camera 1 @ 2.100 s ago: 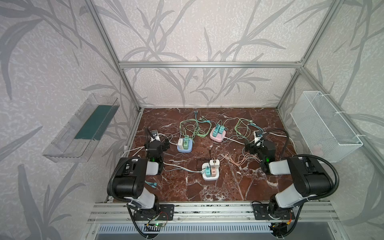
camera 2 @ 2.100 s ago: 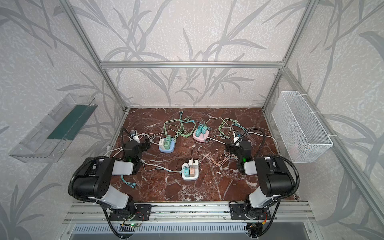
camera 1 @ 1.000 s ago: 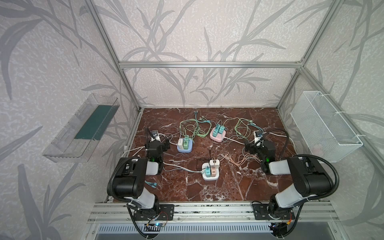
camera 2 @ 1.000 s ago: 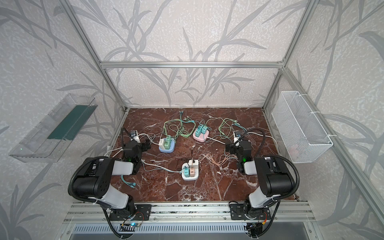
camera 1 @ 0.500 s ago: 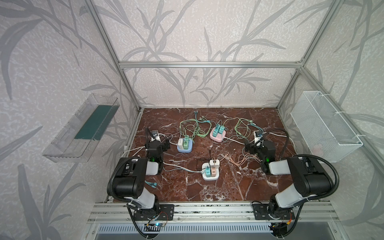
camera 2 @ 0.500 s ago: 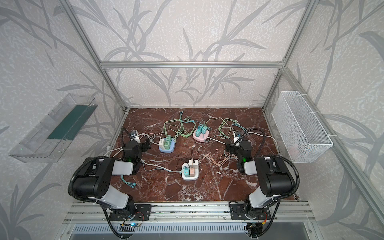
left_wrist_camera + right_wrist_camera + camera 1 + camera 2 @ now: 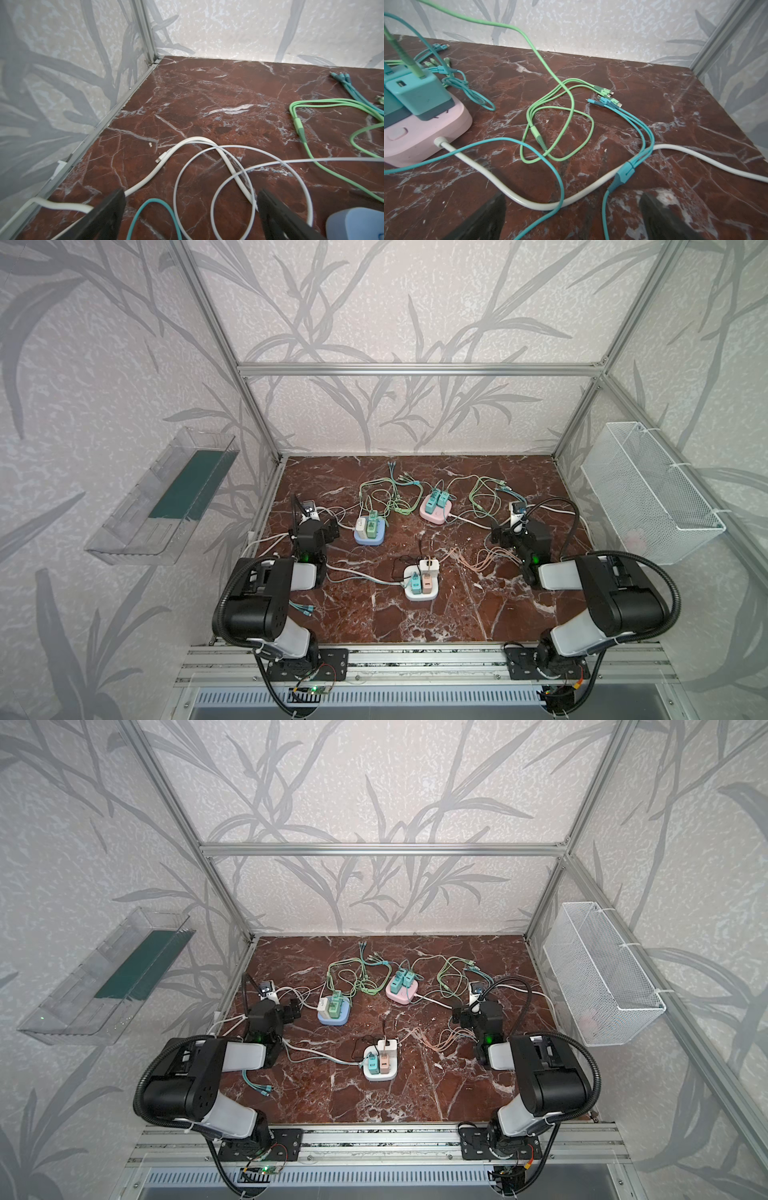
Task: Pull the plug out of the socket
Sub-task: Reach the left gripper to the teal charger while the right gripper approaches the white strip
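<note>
Nothing has shifted across the last two seconds: both arms sit where they were and no plug has come out, so I judge the task to be at its very start, with no approach begun. The left gripper (image 7: 191, 195) hangs low over loose white cables (image 7: 207, 166) near the left wall, jaws spread wide and holding nothing. Just to its right sits the blue socket (image 7: 369, 537), carrying a white plug (image 7: 360, 526) and a green plug (image 7: 372, 521), both upright and seated. Nearer the front, in the middle, the white socket (image 7: 422, 592) bears three plugs, teal, pink and white, also seated. Further back, the pink socket (image 7: 433, 514) holds two teal plugs (image 7: 419, 93) side by side, with green and teal leads trailing from them. The right gripper (image 7: 572, 197) hovers to the right of it above a thick white cord (image 7: 529, 199), jaws likewise wide apart and empty. Which plug is meant I cannot tell; the pink socket's pair look nearest the right gripper.
</note>
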{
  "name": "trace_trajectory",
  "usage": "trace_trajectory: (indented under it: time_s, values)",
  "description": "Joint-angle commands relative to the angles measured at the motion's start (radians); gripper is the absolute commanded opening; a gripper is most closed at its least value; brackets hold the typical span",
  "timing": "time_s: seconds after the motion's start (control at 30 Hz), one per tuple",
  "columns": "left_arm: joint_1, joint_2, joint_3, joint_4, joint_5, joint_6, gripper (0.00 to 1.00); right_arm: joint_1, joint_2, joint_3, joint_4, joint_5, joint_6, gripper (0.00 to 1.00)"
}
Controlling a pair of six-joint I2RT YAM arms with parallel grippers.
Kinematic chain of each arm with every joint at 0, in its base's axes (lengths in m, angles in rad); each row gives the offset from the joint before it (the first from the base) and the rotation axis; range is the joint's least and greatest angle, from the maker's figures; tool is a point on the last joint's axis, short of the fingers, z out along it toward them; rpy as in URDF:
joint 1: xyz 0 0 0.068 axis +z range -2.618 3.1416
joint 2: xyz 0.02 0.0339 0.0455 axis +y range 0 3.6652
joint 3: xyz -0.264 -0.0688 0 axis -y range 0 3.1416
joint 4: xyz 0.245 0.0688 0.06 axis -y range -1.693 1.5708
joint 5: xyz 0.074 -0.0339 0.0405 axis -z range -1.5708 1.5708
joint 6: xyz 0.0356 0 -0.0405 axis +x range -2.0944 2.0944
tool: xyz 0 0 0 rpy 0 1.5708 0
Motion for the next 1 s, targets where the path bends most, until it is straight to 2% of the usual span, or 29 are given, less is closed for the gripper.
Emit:
trace_trajectory:
  time_s: [0.0, 0.07, 0.13, 0.27, 0.4, 0.57, 0.73, 0.83, 0.97]
  values:
    - [0.004, -0.163, 0.159, -0.375, -0.106, -0.105, 0.99, -0.001, -0.172, 0.127, -0.309, 0.024, 0.04, 1.0]
    - [0.003, -0.235, 0.205, -0.517, -0.053, -0.141, 0.99, -0.001, -0.233, 0.178, -0.435, -0.016, 0.095, 0.98]
    - [0.0, -0.321, 0.203, -0.587, 0.023, -0.177, 0.99, 0.0, -0.288, 0.197, -0.515, -0.073, 0.16, 0.95]
    - [-0.018, -0.51, 0.131, -0.652, 0.056, -0.291, 0.99, 0.007, -0.387, 0.185, -0.579, -0.215, 0.259, 0.92]
    - [-0.087, -0.69, 0.087, -0.743, 0.072, -0.342, 0.95, 0.046, -0.457, 0.164, -0.621, -0.329, 0.39, 0.86]
    - [-0.255, -0.83, 0.052, -0.84, 0.034, -0.39, 0.94, 0.208, -0.51, 0.138, -0.749, -0.274, 0.451, 0.81]
    - [-0.364, -0.903, 0.031, -0.919, 0.052, -0.477, 0.92, 0.367, -0.542, 0.024, -0.688, -0.226, 0.553, 0.78]
    - [-0.456, -0.92, 0.032, -0.96, 0.038, -0.509, 0.91, 0.465, -0.536, 0.002, -0.696, -0.196, 0.565, 0.76]
    - [-0.581, -0.918, 0.06, -1.042, 0.011, -0.564, 0.91, 0.545, -0.507, -0.009, -0.709, -0.163, 0.595, 0.72]
